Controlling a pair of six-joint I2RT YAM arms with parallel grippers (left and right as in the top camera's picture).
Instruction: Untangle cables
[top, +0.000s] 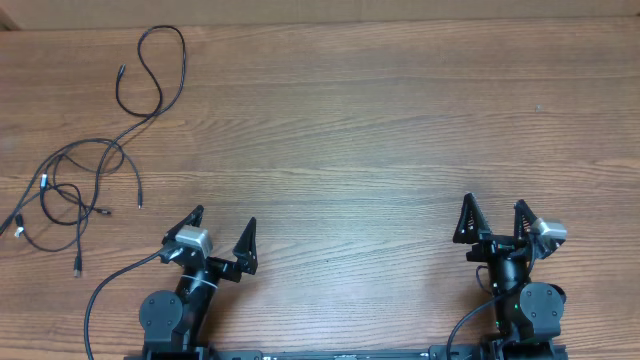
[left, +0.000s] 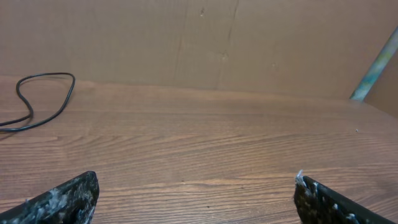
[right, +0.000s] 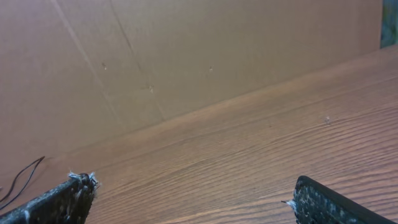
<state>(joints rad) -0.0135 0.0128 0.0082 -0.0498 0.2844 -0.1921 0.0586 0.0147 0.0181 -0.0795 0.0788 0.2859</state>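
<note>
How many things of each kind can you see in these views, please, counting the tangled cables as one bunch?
Bunch of black cables: 1 (strands too entangled to count apart)
Grippers: 2, the left gripper and the right gripper, both with fingers open and empty
Wooden table: 1
Total: 4

We see two black arms. The left gripper (top: 223, 216) and right gripper (top: 493, 202) each bear two pointed, wedge-shaped black fingers (left: 68, 199), scuffed whitish at the tips. A silver-grey block (top: 190, 240) sits behind each pair, and a thick black wire (top: 96, 298) curves from each rounded base.
</note>
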